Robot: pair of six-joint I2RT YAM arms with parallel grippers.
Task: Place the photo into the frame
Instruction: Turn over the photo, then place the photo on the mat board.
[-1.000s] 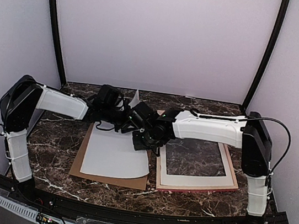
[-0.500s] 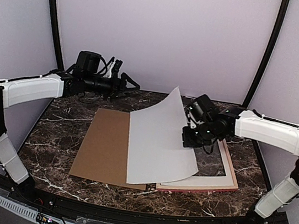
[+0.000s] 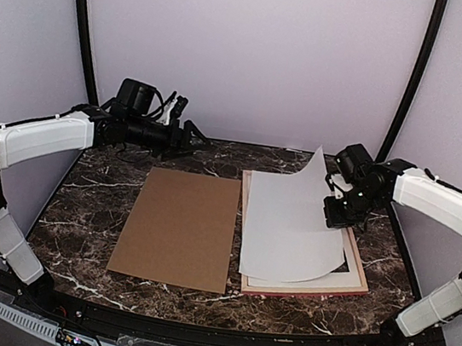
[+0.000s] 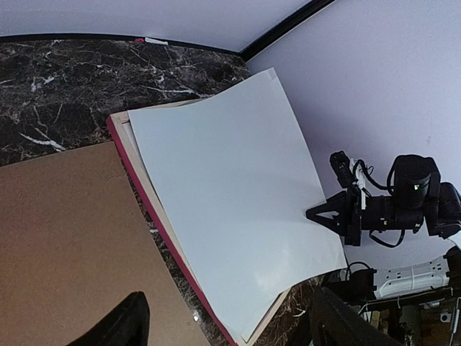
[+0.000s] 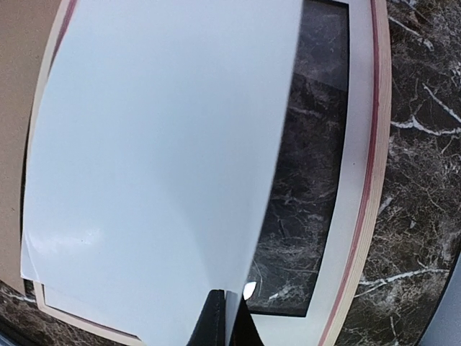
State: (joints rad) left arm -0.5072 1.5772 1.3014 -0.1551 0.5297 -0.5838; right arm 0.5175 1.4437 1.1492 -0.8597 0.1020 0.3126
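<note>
**Fig.** R tool (image 3: 335,207): closed, pinching right edge of photo (image 3: 292,225). Photo lies white back up and curved. Its left part rests over frame (image 3: 352,280), w/ the pinched edge raised above it. Frame lies flat on desk (image 3: 89,205), just beside brown backing board (image 3: 176,226), on board's right. L tool (image 3: 193,133): fingers spread, holding nothing, above desk's far-left part, well apart from photo.

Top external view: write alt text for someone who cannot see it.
The right hand pinches the right edge of a photo, white back up, curving over a pink wooden frame on a marble table. A brown cardboard sheet lies flat beside it; the left hand hovers open behind.
</note>
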